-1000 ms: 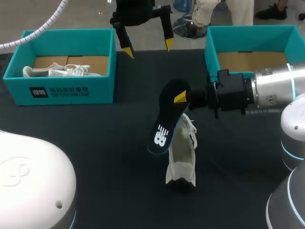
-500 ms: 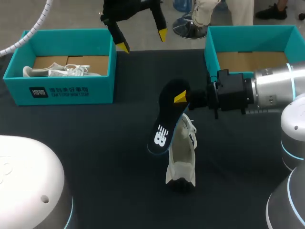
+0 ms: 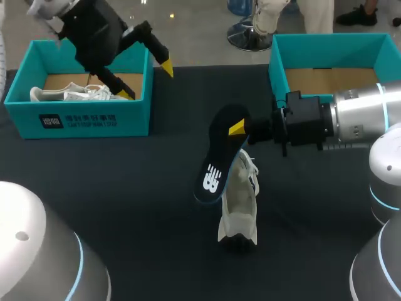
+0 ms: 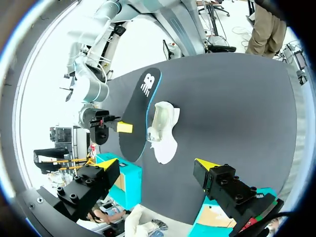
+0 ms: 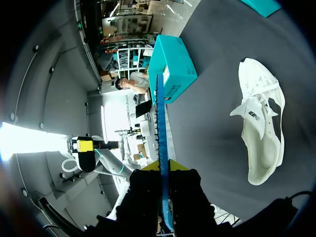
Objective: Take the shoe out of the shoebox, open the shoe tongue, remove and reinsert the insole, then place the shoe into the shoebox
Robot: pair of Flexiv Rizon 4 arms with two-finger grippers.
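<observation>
**Insole clamped in right jaws, beside the shoe**

The white shoe [image 3: 241, 204] is seen lying on the dark tabletop [image 3: 125, 188], outside both boxes, with its opening exposed to the right wrist view [image 5: 261, 128].

The black insole [image 3: 222, 153] is held clear of the shoe. The right jaws are closed on its upper end, and one yellow fingertip [image 3: 237, 128] is seen pressed flat on its face. The insole hangs tilted, with its lower end just beside the shoe's upper. Whether it touches the shoe cannot be told. In the right wrist view the insole [image 5: 161, 123] is seen edge-on between the fingers.

The right arm [image 3: 357, 119] comes in level, above and to the right of the shoe.

The left jaws are spread wide with nothing held. They are well apart from the shoe, on its far left, over the corner of the left shoebox [image 3: 81, 119]. In the left wrist view the shoe [image 4: 163, 131] and insole [image 4: 138, 116] are seen ahead of the open fingers.

A second pale shoe [image 3: 69, 94] is seen inside the left shoebox. The right shoebox [image 3: 326, 47] sits to the far right of the shoe, with only its cardboard floor showing.
</observation>
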